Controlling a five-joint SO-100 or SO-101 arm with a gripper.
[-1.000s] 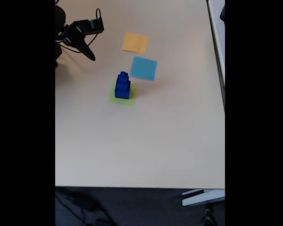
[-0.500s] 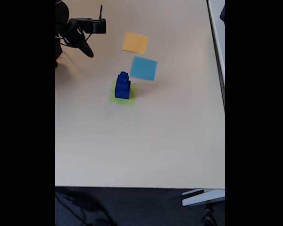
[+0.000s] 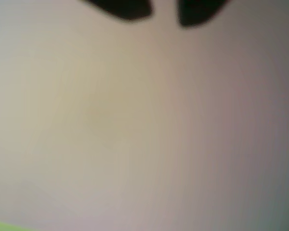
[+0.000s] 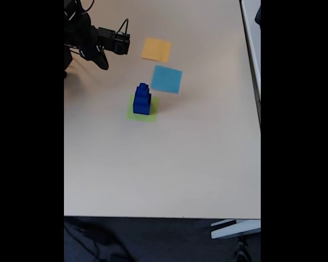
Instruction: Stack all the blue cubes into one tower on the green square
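Tower [image 4: 141,99] of three blue cubes stands upright on green square [image 4: 141,108], mid-table in fixed view. Gripper [image 4: 101,59] sits up-left of tower, well apart, empty; wrist view shows two dark fingertips [image 3: 125,7] slightly parted. Also one orange patch [image 4: 156,49], one light-blue patch [image 4: 166,79].

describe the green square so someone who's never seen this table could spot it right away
In the fixed view, start from the beige table and find the dark blue tower near its upper middle. The green square is the flat light-green patch lying under that tower. Unlike the orange patch and light-blue patch up to its right, it has cubes on it.
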